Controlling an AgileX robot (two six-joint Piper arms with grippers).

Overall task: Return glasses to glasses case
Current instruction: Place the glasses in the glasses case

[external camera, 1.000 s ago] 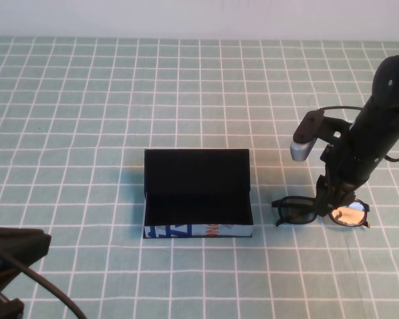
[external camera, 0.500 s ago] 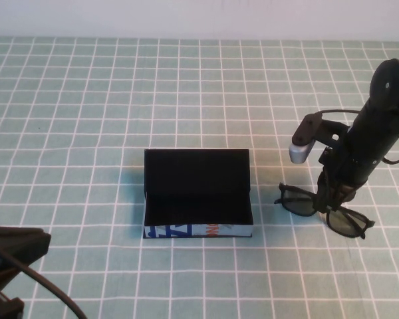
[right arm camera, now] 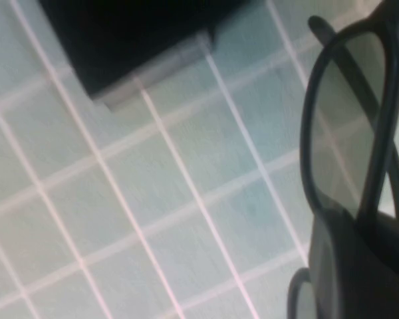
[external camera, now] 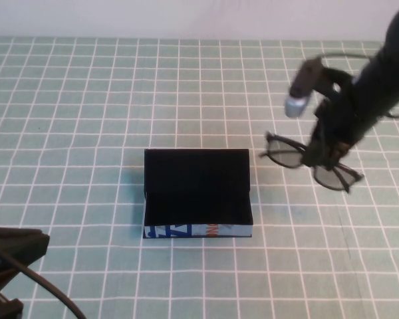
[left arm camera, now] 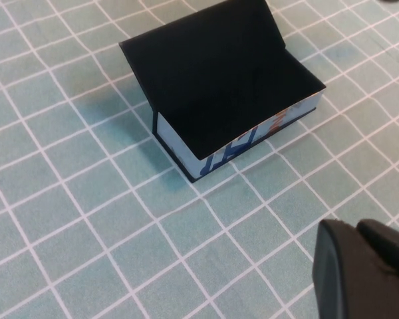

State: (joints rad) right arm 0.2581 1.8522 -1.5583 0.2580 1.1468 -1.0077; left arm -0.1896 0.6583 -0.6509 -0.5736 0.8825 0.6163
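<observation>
1. The right gripper [external camera: 326, 154] was to the right of the glasses case [external camera: 197, 193] and above the table, clamped on the glasses [external camera: 308, 162] at the bridge between the two lenses.
2. The glasses hung clear of the green checked cloth [external camera: 86, 119], tilted, with one lens toward the case and the other lower and farther right. They were beside the case's right rear corner, apart from it and not inside it.
3. In the right wrist view, the glasses [right arm camera: 359, 133] showed close up: one tinted lens in its black frame, with a gripper finger [right arm camera: 359, 266] pressed against the frame below it. A corner of the case [right arm camera: 133, 40] lay beyond on the cloth.
4. The glasses case sat open at table centre, lid [external camera: 197, 169] raised at the rear, interior black, and the printed blue, white and orange side [external camera: 198, 230] facing the robot.
5. The left gripper [external camera: 6, 272] was held high at the near left edge of the table, well apart from the case. Its fingers were together, with nothing between them.
6. In the left wrist view, the open case [left arm camera: 219, 86] held nothing visible, and a dark part of the left gripper [left arm camera: 366, 266] filled one corner.
</observation>
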